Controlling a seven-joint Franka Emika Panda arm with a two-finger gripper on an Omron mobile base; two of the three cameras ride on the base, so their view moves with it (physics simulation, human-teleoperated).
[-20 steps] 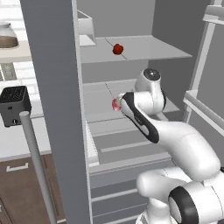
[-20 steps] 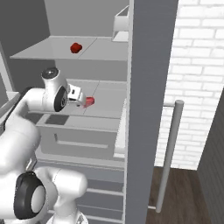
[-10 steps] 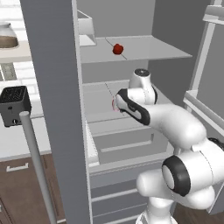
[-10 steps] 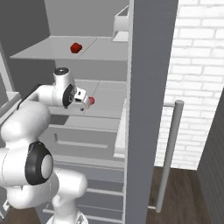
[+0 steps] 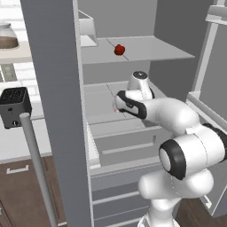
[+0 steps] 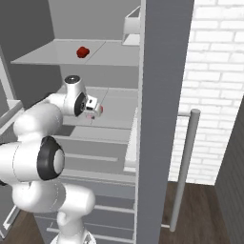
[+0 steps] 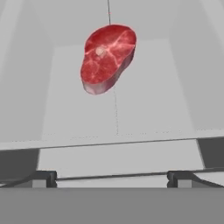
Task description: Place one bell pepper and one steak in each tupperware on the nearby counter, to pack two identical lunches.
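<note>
A steak, a flat red marbled slab, lies on the fridge's middle shelf, ahead of my gripper and a little to its left. The fingers stand wide open with nothing between them. From the right base view the gripper hangs over that shelf, and the steak peeks out just beyond it. My hand reaches into the fridge at middle-shelf height. One bell pepper, small and glossy red, sits on the shelf above. The tupperware is out of view.
The fridge door stands open on the left with its long handle. A white box is fixed to the inside of the door, beside the top shelf. A black toaster stands on the counter at left. Drawers lie under the middle shelf.
The arm has stretched further into the fridge, carrying the hand along the middle shelf toward the steak. The fingers have stayed open.
</note>
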